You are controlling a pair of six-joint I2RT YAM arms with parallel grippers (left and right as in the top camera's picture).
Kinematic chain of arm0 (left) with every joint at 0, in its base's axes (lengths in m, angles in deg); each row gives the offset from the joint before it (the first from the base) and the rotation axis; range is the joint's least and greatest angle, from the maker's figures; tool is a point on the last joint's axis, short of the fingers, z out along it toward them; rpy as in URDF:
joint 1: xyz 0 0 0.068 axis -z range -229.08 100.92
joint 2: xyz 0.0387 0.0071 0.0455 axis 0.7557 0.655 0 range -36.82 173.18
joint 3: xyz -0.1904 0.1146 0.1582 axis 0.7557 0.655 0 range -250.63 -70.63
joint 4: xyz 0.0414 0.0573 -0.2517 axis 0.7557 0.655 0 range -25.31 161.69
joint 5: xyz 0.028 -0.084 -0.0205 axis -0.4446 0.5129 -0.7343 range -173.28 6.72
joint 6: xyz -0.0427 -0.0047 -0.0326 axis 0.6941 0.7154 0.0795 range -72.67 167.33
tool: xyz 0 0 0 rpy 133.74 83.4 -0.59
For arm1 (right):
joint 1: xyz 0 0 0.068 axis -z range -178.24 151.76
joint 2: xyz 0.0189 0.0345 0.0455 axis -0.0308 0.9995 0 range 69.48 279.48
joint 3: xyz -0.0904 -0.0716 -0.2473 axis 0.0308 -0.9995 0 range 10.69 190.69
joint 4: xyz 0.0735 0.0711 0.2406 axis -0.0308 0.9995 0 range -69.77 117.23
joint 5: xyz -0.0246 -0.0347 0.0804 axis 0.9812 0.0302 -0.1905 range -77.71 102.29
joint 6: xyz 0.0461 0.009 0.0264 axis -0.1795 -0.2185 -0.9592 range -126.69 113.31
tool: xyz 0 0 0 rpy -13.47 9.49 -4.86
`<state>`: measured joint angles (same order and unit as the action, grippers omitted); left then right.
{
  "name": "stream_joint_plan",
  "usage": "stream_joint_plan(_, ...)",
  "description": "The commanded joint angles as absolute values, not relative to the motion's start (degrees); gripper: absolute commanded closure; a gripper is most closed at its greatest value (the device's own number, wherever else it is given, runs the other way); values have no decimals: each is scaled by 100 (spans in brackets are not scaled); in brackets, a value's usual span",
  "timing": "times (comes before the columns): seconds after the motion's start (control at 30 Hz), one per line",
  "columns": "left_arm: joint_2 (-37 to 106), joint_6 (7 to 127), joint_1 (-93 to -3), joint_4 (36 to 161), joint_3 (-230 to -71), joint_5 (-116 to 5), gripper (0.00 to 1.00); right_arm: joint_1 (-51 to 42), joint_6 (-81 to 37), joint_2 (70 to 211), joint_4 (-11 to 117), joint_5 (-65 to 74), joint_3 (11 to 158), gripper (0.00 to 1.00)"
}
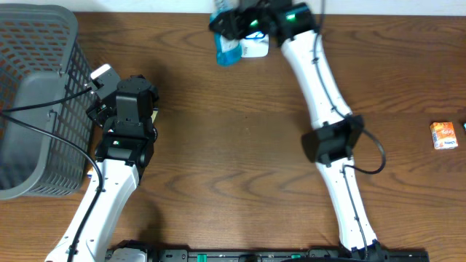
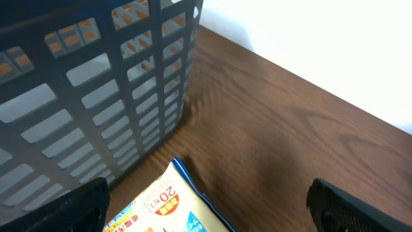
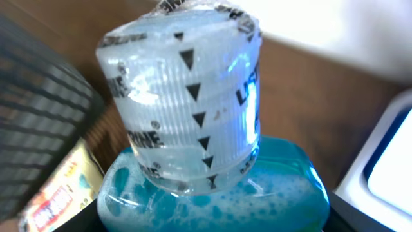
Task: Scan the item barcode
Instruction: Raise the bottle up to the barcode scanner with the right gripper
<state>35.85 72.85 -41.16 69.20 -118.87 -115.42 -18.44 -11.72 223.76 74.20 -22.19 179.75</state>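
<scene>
I judge this to be the presenting step: the bottle is up off the worktop and gripped, but I cannot see a barcode facing anything yet. The right hand is closed around it at the far edge of the worktop, jaws partway in, as the bottle's width sets them. In the right wrist view the bottle fills the frame: a ribbed cap under a printed seal, with blue foaming liquid below. It sits cap-up, directly between the fingers, and only dark slivers of the fingers show at the bottom corners.

Just beside the bottle is a white device, which also shows at the right edge of the wrist view. I take it for the scanner, though I cannot confirm that. I cannot tell whether it touches the bottle.

What I need next is to turn the wrist until the label's barcode faces that device and hold it steady there. I cannot see which face carries the barcode, so I would rotate slowly.

The left hand is spread wide and holds nothing. It hangs beside the grey basket, over a printed packet. A small orange box lies well apart at the right.
</scene>
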Motion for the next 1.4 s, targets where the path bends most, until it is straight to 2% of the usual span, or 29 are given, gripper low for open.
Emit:
stream_joint_plan(0.0,3618,7294,-4140,6916,-11848,-11675,2,-1436,-989,22262,6574,-4345,17498,81)
stream_joint_plan(0.13,3618,7296,-4140,6918,-11848,-11677,2,-1121,-1680,22262,4668,-5261,16427,80)
stream_joint_plan(0.33,3618,7296,-4142,6918,-11848,-11677,2,-902,-3553,22262,1239,-5760,14794,76)
stream_joint_plan(0.43,3618,7296,-4140,6918,-11848,-11675,2,-887,-4167,22262,-85,-5836,14268,77)
stream_joint_plan(0.6,3618,7296,-4140,6916,-11848,-11677,2,-852,-4241,22267,-459,-5838,14021,80)
stream_joint_plan(0.77,3618,7294,-4140,6918,-11848,-11675,2,-725,-4127,22348,-468,-5808,14018,79)
stream_joint_plan(0.97,3618,7294,-4140,6918,-11848,-11675,2,-614,-4250,22418,-623,-5875,14021,69)
stream_joint_plan(1.03,3618,7296,-4140,6918,-11848,-11677,2,-610,-4735,22409,-1027,-6090,14032,67)
stream_joint_plan(1.17,3618,7296,-4140,6916,-11848,-11677,2,-561,-6215,22398,-2837,-6964,14045,66)
stream_joint_plan(1.23,3618,7296,-4140,6918,-11848,-11677,2,-481,-7024,22385,-3788,-7298,14047,62)
stream_joint_plan(1.37,3618,7296,-4140,6918,-11848,-11675,2,-229,-8661,22374,-5561,-7720,14088,68)
